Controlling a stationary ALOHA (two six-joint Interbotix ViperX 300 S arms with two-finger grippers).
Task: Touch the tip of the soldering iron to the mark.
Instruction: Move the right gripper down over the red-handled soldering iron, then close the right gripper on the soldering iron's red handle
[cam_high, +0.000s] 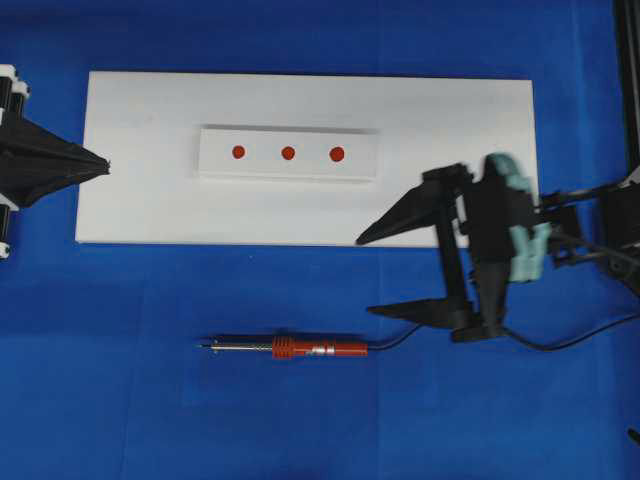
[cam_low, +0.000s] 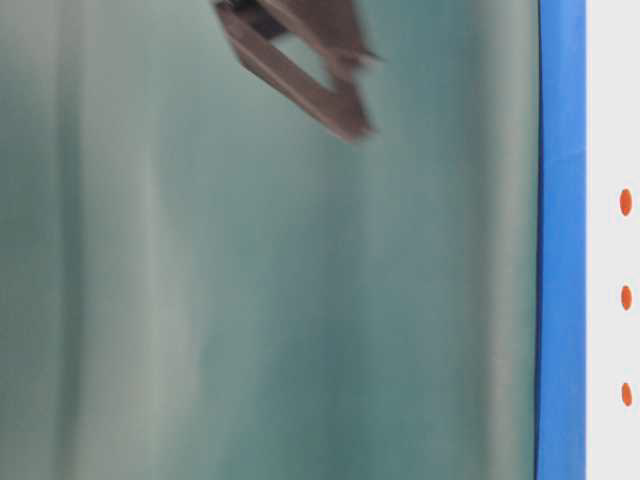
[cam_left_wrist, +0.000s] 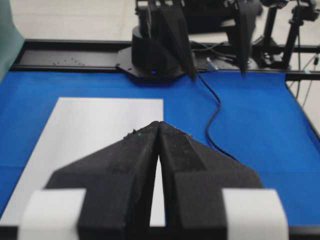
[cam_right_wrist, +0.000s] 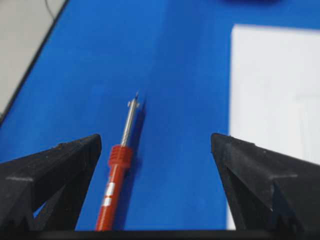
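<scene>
Lying loose on blue mat (cam_high: 120, 400): soldering iron (cam_high: 300, 348), uncontained.

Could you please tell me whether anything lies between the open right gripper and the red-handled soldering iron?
Nothing visible does. The right gripper is open over bare blue mat, and the red-handled soldering iron lies unobstructed on the mat, near its lower finger.

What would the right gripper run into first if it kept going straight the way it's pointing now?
Probably the red-handled soldering iron on the blue mat: it lies just inside one of the right gripper's wide-open jaws. How high the gripper rides above it is unclear, so it might pass over.
</scene>
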